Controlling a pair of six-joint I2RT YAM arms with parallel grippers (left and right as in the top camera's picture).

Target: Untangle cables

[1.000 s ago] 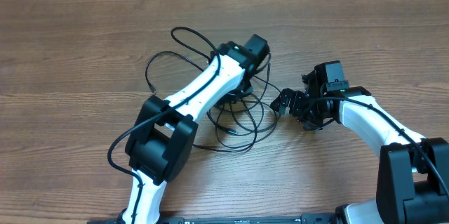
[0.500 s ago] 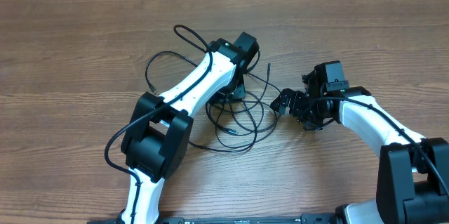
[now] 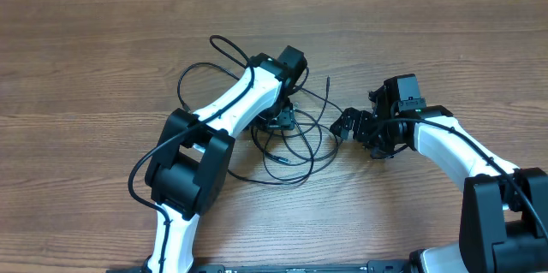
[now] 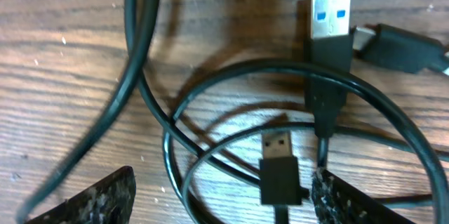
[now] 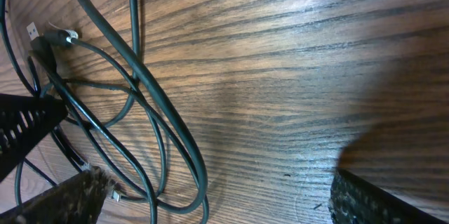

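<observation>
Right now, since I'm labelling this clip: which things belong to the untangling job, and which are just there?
Job:
cables
blue USB plug
left gripper, open
right gripper, open

Just there:
wooden table
left arm's own black wire

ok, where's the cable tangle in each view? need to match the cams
Overhead: cable tangle at centre of the picture, partly under the left arm.
Left wrist: the tangle fills most of the frame, seen close up.
Right wrist: the tangle runs down the left side only.
Shared landmark: the wood-grain table, under the cables in all three.
</observation>
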